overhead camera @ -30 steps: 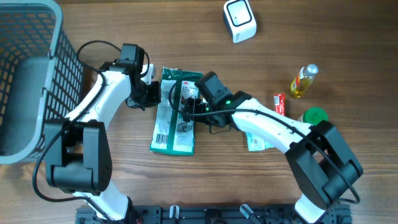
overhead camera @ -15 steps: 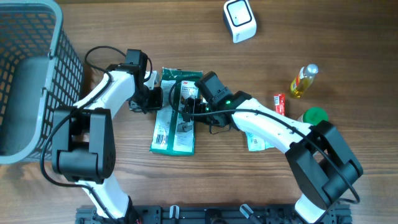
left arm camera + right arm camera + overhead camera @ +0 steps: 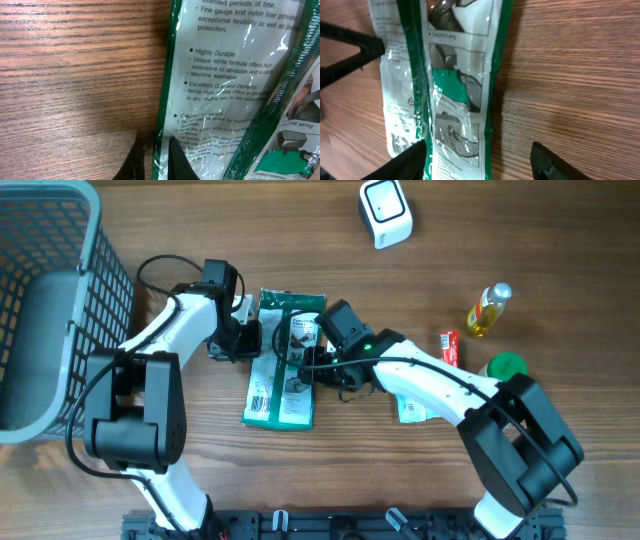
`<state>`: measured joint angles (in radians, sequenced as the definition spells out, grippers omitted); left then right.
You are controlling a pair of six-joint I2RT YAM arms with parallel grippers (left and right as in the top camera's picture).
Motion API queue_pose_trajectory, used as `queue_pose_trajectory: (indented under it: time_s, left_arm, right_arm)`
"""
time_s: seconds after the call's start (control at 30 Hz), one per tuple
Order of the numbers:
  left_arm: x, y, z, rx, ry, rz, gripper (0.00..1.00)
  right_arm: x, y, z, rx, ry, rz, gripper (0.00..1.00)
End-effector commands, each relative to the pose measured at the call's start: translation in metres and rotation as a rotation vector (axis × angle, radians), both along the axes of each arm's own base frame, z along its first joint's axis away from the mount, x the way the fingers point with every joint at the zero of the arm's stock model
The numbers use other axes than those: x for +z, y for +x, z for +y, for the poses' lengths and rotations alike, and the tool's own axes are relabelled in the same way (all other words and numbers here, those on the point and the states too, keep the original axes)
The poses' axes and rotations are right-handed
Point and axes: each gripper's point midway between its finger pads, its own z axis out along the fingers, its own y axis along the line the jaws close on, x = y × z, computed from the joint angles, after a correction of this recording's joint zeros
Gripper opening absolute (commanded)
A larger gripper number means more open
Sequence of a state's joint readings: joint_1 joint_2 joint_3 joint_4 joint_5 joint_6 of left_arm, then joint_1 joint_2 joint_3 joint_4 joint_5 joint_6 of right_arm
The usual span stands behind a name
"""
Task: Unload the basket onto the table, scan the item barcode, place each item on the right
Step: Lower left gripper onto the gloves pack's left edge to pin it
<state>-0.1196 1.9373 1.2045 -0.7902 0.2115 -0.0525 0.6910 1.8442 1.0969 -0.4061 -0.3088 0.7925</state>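
Note:
The item is a flat green and white glove package (image 3: 281,370) lying on the wooden table, printed side up. Its barcode (image 3: 396,142) shows near one end. My left gripper (image 3: 248,338) is shut on the package's left edge (image 3: 161,150), the thin film pinched between the two dark fingers (image 3: 176,162). My right gripper (image 3: 300,366) hovers low over the package's right edge, open. One right finger (image 3: 407,159) stands over the package (image 3: 457,85) and the other (image 3: 547,162) over bare wood to its right. The white scanner (image 3: 385,213) sits at the table's far edge.
A grey wire basket (image 3: 55,300) fills the left side. At the right lie a yellow bottle (image 3: 487,310), a red tube (image 3: 450,346), a green cap (image 3: 507,366) and a white sachet (image 3: 410,410).
My left gripper came down onto the package's edge. My right gripper's jaws have narrowed over the package and it has moved a little towards the front.

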Motion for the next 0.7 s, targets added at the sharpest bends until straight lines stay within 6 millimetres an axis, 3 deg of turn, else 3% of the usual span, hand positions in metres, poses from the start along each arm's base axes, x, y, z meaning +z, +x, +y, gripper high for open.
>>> queue_pose_trajectory:
  time_s: [0.0, 0.2, 0.37, 0.5, 0.67]
  left_arm:
    - [-0.016, -0.009, -0.001, -0.024, 0.001, 0.047, 0.04]
    - [-0.016, -0.009, -0.001, -0.024, 0.001, 0.047, 0.04]
    - [-0.016, -0.008, -0.001, -0.024, 0.001, 0.043, 0.04]
    - [-0.016, -0.008, -0.001, -0.024, 0.001, 0.043, 0.04]
    - [-0.016, -0.008, -0.001, -0.024, 0.001, 0.044, 0.04]
  right_arm:
    - [-0.024, -0.013, 0.002, 0.008, 0.0, 0.086, 0.63]
    - [-0.048, -0.031, 0.03, 0.084, 0.148, 0.229, 0.58]
    - [-0.06, -0.024, 0.045, 0.063, 0.221, 0.241, 0.57]
    - [-0.057, -0.013, 0.045, 0.056, 0.243, 0.204, 0.56]
    - [-0.06, 0.001, 0.026, -0.001, 0.229, 0.223, 0.47]
